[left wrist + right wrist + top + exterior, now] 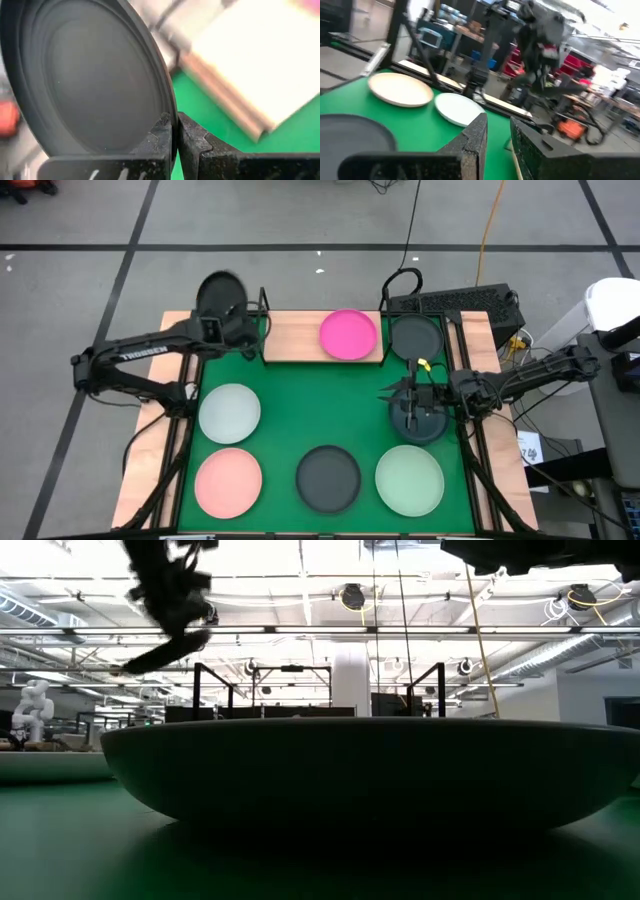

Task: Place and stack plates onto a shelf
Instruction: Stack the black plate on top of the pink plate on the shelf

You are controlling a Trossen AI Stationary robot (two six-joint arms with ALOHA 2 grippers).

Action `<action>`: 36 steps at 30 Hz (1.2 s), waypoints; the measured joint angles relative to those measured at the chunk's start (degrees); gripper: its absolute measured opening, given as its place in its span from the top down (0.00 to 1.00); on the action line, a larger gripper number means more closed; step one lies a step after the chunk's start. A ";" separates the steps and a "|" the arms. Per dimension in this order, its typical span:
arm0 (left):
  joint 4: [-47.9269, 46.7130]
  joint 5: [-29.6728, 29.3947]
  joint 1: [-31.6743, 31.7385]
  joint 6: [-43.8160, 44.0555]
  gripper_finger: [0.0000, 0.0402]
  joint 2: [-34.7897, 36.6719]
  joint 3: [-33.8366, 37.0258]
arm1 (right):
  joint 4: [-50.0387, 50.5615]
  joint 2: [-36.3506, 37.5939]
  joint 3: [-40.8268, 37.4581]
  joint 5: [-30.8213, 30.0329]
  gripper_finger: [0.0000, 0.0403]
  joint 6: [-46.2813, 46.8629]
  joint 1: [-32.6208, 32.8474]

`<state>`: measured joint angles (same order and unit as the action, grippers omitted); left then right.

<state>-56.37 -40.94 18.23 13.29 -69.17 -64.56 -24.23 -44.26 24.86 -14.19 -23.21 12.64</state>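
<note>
Nearest the front edge of the green mat (300,415) lie three round shallow plates: a pale pink plate (228,482), a matte black plate (328,478) and a mint green plate (409,480). Behind the pink one sits a whitish plate (229,412). All look rigid, smooth and light, probably moulded plastic or glazed ware with a low raised rim; that rim is the only place a two-finger pinch can bite, and a slick surface could let a plate swing or slip if gripped off-centre.

The right gripper (404,394) hovers over a dark grey-teal plate (418,423) on the mat's right side. Its jaws stand only a narrow gap apart in the right wrist view and hold nothing.

Farther back, the small light wood shelf (295,337) on its thin black frame carries a hot pink plate (348,334), with another dark plate (415,337) just beside the board's right end.

The left gripper (175,131) is at the shelf's left end, jaws pinched tight on the rim of a black plate (85,75), which hangs tilted on edge above the table corner, not yet over the board
</note>
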 joint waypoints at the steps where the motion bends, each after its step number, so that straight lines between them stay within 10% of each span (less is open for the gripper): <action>1: 2.83 -0.21 -0.59 -3.34 0.97 -0.23 -1.60 | 0.02 0.01 0.00 -1.14 0.83 0.00 0.00; 10: 30.25 7.40 -6.17 -28.74 0.97 -6.94 -10.28 | 1.29 2.79 0.00 -8.74 0.83 -2.67 1.24; 36: 32.14 22.02 -7.43 -49.93 0.97 -45.16 -27.23 | 8.72 13.96 0.02 -12.96 0.83 0.72 4.83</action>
<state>-24.22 -18.92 10.80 -36.65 -114.33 -91.79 -15.52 -30.30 24.88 -27.16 -22.49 17.47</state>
